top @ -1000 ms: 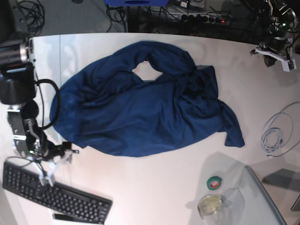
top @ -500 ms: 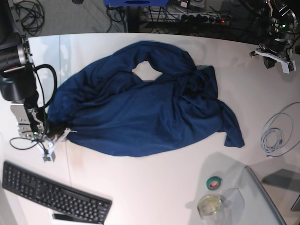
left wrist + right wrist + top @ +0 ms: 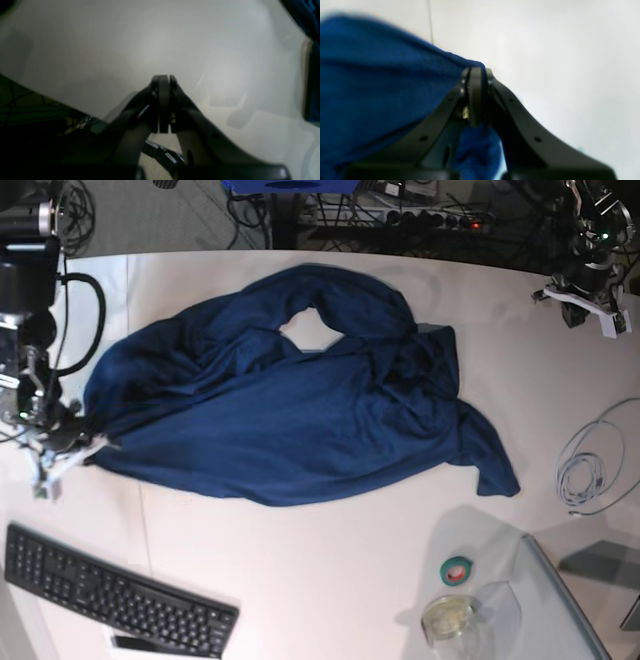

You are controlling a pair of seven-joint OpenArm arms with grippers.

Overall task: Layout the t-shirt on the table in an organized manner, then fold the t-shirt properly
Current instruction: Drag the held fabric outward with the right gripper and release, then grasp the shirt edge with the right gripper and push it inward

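The shirt (image 3: 290, 400) is spread in a rumpled heap across the middle of the tabletop (image 3: 330, 580), nowhere near flat. Folds everywhere, and the neck opening shows as a white gap near the far side. One corner of it sits right between the right jaws, which are clamped tight on the fabric; in the right wrist view the blue cloth (image 3: 382, 100) fills everything to the left of the jaws and a bit hangs down under them too. The right gripper (image 3: 62, 452) is at the shirt's edge, and the cloth looks pulled into a point where the jaws pinch it.

The left gripper (image 3: 590, 298) is well apart from the shirt, over bare tabletop near the far edge. Its jaws are pressed together with nothing in them, and in its wrist view (image 3: 162, 80) only white surface lies ahead of them, with a sliver of blue off to the upper right.

Other stuff around: a keyboard (image 3: 115, 595) just beside the right jaws on the near side, a coiled cable (image 3: 590, 465), a roll of green tape (image 3: 458, 570) and a small clear tub (image 3: 450, 617) next to a glassy panel (image 3: 570, 610).
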